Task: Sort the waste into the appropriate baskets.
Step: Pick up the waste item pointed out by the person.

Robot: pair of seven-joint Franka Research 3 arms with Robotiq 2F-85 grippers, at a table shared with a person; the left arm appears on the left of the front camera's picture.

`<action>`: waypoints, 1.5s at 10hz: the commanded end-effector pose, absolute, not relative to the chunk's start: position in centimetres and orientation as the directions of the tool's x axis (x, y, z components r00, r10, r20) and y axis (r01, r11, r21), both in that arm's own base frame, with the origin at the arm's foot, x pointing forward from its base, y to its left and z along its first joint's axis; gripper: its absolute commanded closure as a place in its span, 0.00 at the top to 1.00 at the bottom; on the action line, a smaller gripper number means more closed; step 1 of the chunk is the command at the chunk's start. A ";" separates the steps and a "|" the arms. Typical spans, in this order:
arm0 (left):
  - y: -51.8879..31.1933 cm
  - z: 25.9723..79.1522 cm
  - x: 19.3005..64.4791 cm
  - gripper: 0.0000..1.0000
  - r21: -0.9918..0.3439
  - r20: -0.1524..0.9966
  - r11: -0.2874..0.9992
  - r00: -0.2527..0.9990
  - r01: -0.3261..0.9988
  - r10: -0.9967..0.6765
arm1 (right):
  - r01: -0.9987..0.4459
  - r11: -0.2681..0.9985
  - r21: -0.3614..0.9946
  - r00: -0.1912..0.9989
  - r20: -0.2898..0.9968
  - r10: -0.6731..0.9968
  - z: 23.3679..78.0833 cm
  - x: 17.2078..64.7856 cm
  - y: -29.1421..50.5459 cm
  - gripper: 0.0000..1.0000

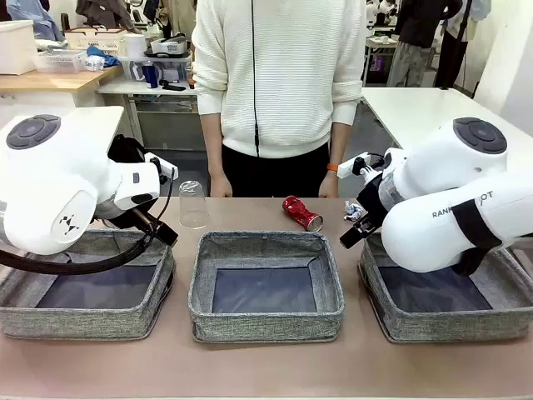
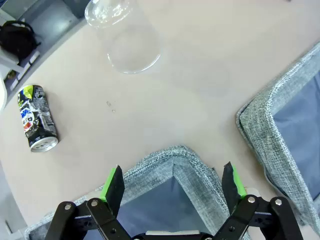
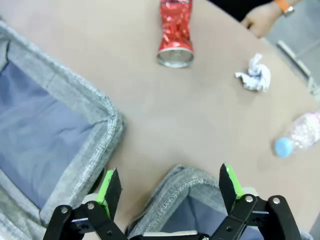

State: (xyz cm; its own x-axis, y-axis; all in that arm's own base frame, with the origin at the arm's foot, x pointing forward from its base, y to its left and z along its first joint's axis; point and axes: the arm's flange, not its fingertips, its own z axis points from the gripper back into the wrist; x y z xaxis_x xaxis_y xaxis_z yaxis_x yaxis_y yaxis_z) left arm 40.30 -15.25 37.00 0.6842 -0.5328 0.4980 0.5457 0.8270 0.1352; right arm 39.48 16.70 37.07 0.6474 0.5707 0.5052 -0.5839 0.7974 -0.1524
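well, the left gripper (image 2: pixel 172 177) hangs spread wide and empty above the left basket (image 1: pixel 83 321), the right gripper (image 3: pixel 170 182) likewise above the right basket (image 1: pixel 450 327).

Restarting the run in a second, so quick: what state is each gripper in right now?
Left gripper: open, holding nothing.
Right gripper: open, holding nothing.

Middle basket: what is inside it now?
Inside the middle basket, I see just its bare blue-grey bottom, no waste. Its near wall hides a strip of the bottom at the front.
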 end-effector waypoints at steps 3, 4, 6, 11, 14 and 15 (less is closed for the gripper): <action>-15.2 37.0 40.3 1.00 0.135 0.498 0.827 0.684 0.546 -0.533 | -0.584 0.797 -0.153 0.647 0.505 0.571 37.1 39.5 16.7 1.00; -15.2 37.0 40.3 1.00 0.135 0.498 0.827 0.684 0.546 -0.533 | -0.584 0.797 -0.153 0.647 0.505 0.571 37.1 39.5 16.7 1.00; -15.2 37.0 40.3 1.00 0.135 0.498 0.827 0.684 0.546 -0.533 | -0.584 0.797 -0.153 0.647 0.505 0.571 37.1 39.5 16.7 1.00; -15.2 37.0 40.3 1.00 0.135 0.498 0.827 0.684 0.546 -0.533 | -0.584 0.797 -0.153 0.647 0.505 0.571 37.1 39.5 16.7 1.00; -15.2 37.0 40.3 1.00 0.135 0.498 0.827 0.684 0.546 -0.533 | -0.592 0.799 -0.105 0.620 0.575 0.534 50.3 31.9 12.1 1.00; -15.2 37.0 40.3 1.00 0.135 0.498 0.827 0.684 0.546 -0.533 | -0.575 0.807 -0.134 0.605 0.594 0.530 52.1 29.0 10.9 1.00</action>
State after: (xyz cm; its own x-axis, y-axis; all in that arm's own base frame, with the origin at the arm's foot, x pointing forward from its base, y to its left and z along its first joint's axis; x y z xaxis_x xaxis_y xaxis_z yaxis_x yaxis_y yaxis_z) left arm 40.29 -15.35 37.00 0.6831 -0.5347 0.4974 0.5468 0.8260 0.1369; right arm 34.57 13.89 50.43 0.6205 0.5201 0.5869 -0.5630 0.8164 -0.1282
